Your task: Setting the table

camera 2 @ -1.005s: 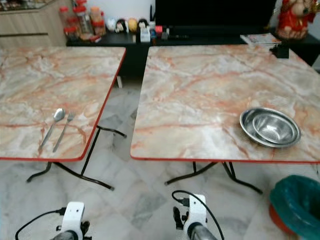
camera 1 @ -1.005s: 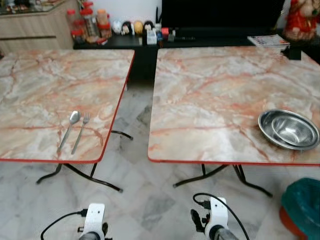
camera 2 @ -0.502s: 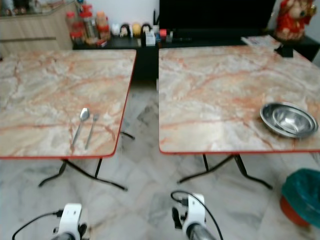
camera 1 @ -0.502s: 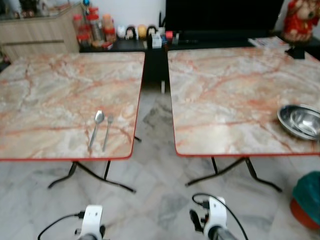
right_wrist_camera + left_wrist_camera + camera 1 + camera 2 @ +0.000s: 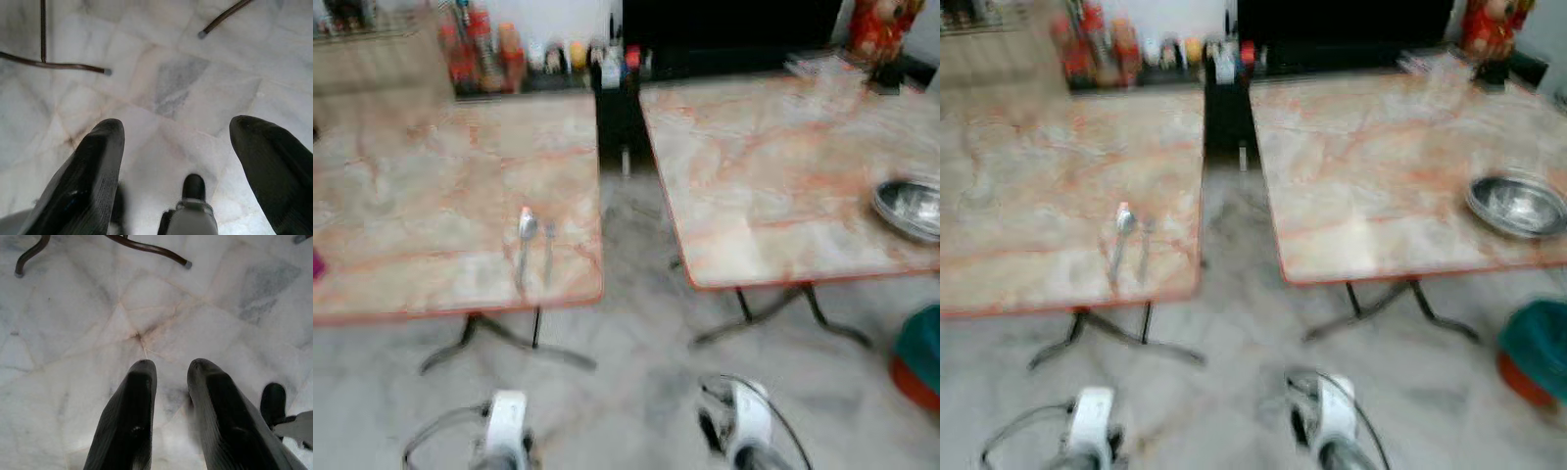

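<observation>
My left fingers point(image 5: 168, 382) hang slightly parted and my right fingers point(image 5: 171, 161) spread wide over the floor, spoon point(image 5: 526, 240) and fork point(image 5: 548, 247) lying on the tabletop point(image 5: 431, 196) well ahead, so blur risks a misjudged, edge-bumping approach.

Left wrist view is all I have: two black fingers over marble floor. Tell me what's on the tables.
Observer: A spoon and a fork lie side by side near the front edge of the left table.
Operator: Report the other table.
Observer: A steel bowl sits near the right table's front right corner.
Operator: Give me the right gripper.
Observer: The right gripper hangs over the floor, fingers wide apart, holding nothing.
Operator: Note anything on the floor.
Observer: A teal and red bin stands past the right table's front edge.
</observation>
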Tool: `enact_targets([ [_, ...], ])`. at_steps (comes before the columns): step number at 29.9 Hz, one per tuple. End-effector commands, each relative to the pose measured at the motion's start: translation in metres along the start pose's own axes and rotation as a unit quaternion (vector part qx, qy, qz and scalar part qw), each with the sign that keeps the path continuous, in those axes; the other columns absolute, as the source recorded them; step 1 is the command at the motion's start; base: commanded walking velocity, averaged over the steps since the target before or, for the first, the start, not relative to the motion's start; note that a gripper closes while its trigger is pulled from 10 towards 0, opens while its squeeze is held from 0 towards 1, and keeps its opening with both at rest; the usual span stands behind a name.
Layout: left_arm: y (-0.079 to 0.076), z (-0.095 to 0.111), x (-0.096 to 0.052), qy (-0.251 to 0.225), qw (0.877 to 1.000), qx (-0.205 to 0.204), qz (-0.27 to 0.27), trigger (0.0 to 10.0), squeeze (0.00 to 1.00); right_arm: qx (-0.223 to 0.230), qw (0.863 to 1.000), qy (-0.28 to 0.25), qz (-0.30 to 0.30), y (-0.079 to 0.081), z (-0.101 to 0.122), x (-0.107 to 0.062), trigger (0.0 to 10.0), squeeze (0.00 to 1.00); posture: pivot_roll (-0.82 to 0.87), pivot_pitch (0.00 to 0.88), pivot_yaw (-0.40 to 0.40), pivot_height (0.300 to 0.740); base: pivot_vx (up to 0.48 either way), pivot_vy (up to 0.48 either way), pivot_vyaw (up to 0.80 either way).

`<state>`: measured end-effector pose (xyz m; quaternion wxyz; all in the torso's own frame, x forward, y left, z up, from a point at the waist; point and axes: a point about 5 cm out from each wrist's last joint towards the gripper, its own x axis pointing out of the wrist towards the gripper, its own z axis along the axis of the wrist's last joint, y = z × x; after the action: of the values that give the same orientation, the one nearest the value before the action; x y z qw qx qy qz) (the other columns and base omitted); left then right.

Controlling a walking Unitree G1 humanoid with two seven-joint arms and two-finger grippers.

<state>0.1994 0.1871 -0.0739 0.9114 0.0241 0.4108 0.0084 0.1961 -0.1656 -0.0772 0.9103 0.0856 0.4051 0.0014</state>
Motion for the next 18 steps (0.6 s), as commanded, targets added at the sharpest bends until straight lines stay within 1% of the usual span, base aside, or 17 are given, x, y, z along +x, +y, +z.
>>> enact_targets([
  [1, 0.0096, -0.0001, -0.0008, 0.002, 1.0, 0.005, 0.011, 10.0, 0.0, -0.001, 1.0, -0.006, 0.012, 0.0099, 0.0045, 0.0026, 10.0, 0.0, 0.03, 0.0, 0.029, 0.74, 0.0, 0.386, 0.0],
  [12, 0.0117, -0.0016, -0.0014, 0.003, 1.0, 0.006, 0.013, 10.0, 0.0, 0.0, 1.0, -0.003, 0.015, 0.0122, 0.0022, 0.0025, 10.0, 0.0, 0.04, 0.0, 0.03, 0.74, 0.0, 0.398, 0.0],
  [18, 0.0121, -0.0012, -0.0013, 0.002, 1.0, 0.005, 0.013, 10.0, 0.0, 0.001, 1.0, -0.004, 0.011, 0.0104, 0.0023, 0.0022, 10.0, 0.0, 0.03, 0.0, 0.031, 0.74, 0.0, 0.397, 0.0],
])
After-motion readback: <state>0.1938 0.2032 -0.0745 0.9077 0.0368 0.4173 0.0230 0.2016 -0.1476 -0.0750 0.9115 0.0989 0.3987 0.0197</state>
